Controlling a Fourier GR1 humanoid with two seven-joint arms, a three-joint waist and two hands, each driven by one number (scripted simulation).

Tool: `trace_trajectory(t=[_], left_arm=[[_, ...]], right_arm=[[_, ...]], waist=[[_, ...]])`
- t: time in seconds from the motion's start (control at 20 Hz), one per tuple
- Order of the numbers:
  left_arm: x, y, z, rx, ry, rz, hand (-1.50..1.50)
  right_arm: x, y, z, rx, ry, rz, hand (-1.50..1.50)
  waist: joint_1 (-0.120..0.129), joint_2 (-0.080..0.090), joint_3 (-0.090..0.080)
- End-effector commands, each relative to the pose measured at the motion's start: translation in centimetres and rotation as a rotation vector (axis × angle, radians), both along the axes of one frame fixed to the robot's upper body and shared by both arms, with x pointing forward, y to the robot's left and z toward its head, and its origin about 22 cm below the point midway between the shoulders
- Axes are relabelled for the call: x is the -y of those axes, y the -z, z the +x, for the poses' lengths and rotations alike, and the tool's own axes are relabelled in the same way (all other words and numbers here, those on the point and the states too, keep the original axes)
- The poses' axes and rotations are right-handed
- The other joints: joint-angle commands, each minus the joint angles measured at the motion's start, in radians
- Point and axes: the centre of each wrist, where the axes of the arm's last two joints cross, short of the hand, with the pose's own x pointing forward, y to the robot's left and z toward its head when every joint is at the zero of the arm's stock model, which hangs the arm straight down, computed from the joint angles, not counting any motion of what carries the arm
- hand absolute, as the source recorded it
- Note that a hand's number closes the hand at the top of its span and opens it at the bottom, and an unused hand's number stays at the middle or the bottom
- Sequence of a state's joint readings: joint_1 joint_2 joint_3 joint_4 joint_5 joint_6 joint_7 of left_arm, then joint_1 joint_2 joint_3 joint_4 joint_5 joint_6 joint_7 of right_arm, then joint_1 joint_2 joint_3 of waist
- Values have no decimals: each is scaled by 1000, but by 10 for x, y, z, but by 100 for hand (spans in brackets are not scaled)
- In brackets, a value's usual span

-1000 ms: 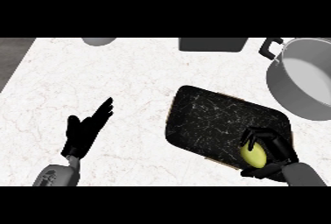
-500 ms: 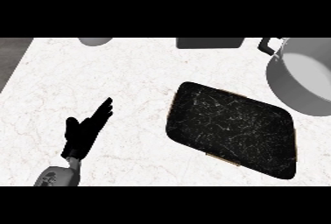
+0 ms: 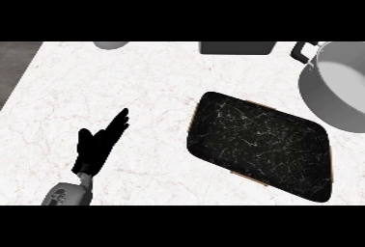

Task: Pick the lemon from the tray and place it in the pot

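No lemon is seen anywhere in the head view, so its long axis and heading cannot be told. The dark marbled tray (image 3: 260,144) is seen at about 4 o'clock from the view's centre, lying flat on the white tabletop (image 3: 143,82), with its long axis running from 10 o'clock to 4 o'clock and nothing visible on its surface. The grey pot (image 3: 335,89) is found at 2 o'clock, cut by the right edge, its black handle turned toward 11 o'clock; a narrow strip of tabletop lies between pot and tray. A dark rectangular object (image 3: 236,47) is cut by the top edge at 1 o'clock, and a grey round object (image 3: 110,45) at 11 o'clock. The left hand (image 3: 96,147) is rested at 8 o'clock, fingers straight and spread, pointing toward 1 o'clock, holding nothing. The right hand is not shown.
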State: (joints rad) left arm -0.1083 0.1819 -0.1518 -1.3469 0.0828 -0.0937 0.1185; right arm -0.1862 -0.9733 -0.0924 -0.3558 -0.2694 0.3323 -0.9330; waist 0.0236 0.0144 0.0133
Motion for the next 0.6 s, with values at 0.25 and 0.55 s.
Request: trace_trajectory(t=[0.25, 0.55], left_arm=[[-4, -16, 8, 13, 6, 11, 0], [3, 2, 4, -5, 8, 15, 0]], right_arm=[[17, -43, 12, 137, -62, -173, 150], [25, -92, 34, 127, -75, -249, 150]], waist=[[17, -3, -3], [10, -2, -8]])
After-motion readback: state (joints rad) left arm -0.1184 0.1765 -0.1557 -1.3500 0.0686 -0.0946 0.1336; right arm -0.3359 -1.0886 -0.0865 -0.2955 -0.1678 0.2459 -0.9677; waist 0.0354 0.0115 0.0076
